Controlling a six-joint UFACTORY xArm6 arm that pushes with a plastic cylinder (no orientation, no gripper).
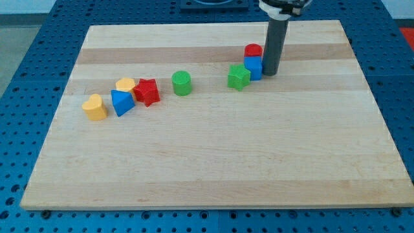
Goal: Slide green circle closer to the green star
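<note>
Standing just right of the blue block, the clawless tip has the green circle well to its left, beyond the green star.

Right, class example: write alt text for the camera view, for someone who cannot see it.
A green circle sits mid-board, apart from a green star to its right. My tip rests beside a blue block and red block near the star.
</note>
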